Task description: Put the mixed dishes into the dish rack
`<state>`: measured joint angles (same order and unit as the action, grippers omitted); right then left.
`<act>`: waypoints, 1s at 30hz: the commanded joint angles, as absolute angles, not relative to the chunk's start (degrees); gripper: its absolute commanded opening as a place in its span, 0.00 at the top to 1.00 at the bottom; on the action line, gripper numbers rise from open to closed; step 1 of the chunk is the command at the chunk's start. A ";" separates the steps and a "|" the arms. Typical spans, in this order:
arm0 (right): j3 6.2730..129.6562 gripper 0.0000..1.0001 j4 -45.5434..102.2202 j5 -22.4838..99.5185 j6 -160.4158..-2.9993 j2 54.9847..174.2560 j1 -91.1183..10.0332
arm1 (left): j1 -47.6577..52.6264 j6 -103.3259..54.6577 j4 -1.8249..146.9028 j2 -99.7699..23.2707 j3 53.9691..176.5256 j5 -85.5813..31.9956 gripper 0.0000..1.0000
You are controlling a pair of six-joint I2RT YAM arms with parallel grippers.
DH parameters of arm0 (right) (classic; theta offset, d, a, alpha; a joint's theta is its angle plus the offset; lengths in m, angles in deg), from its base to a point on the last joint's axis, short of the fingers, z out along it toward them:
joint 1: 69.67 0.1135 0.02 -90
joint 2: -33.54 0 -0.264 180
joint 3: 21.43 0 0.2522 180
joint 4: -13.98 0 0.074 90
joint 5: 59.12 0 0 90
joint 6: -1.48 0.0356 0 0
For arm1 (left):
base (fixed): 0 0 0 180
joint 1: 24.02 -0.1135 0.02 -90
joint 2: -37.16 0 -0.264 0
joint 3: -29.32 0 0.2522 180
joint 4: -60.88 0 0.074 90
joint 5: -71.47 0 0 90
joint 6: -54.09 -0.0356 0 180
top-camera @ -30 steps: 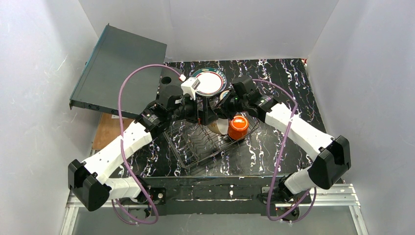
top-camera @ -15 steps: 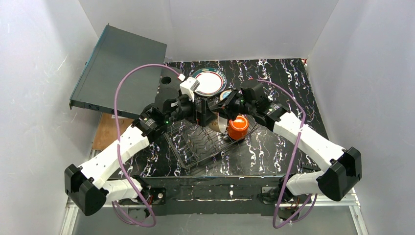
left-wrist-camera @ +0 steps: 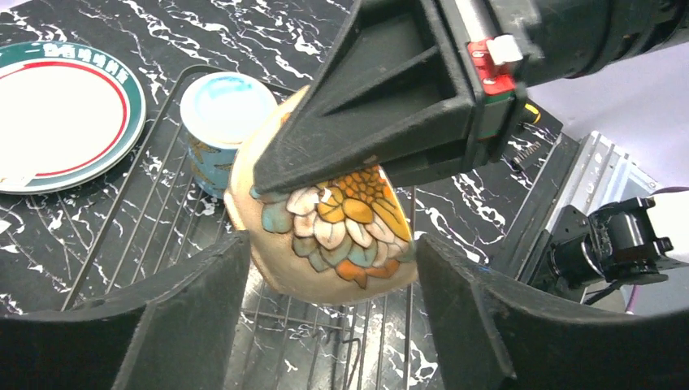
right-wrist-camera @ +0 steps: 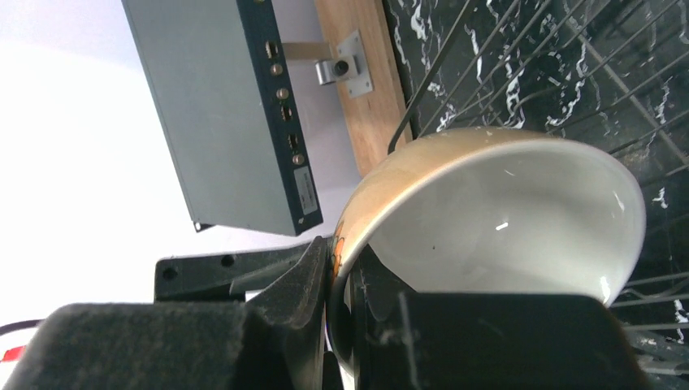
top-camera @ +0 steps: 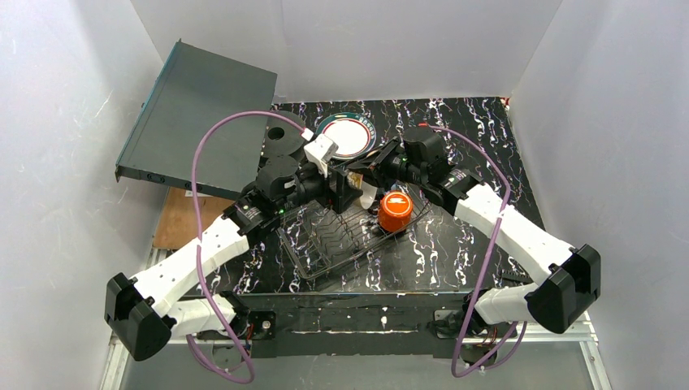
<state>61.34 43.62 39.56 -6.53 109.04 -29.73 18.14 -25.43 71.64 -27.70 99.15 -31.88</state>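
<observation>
Bright, even light (wrist foregrounds blurred)

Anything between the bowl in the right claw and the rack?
Nothing visible: bare dish rack wire lies under the cream bowl. The right claw pinches its rim, the open left claw flanks it, and the blue mug stands alongside.

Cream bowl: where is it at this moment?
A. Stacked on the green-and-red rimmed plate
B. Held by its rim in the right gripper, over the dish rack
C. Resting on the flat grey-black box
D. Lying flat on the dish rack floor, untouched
B: the right wrist view shows the right gripper pinching the rim of the cream bowl, and the left wrist view shows it tilted over the wires of the dish rack.
</observation>
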 commanded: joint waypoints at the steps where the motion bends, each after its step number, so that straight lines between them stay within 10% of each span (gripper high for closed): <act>1: 64.40 0.99 38.10 38.66 -3.54 107.56 -29.18 | 19.28 -24.15 68.35 -26.59 98.70 -23.55 0.33; 17: 65.51 0.99 37.02 37.32 -0.72 108.70 -29.06 | 19.36 -12.40 77.89 -29.72 102.73 -18.53 0.13; 30: 65.54 0.99 34.88 38.13 0.15 108.20 -29.06 | 19.38 -13.56 77.10 -30.39 101.78 -21.70 0.23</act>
<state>61.52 41.83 37.12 -1.56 109.70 -29.42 19.45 -12.34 76.45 -30.33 100.94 -22.89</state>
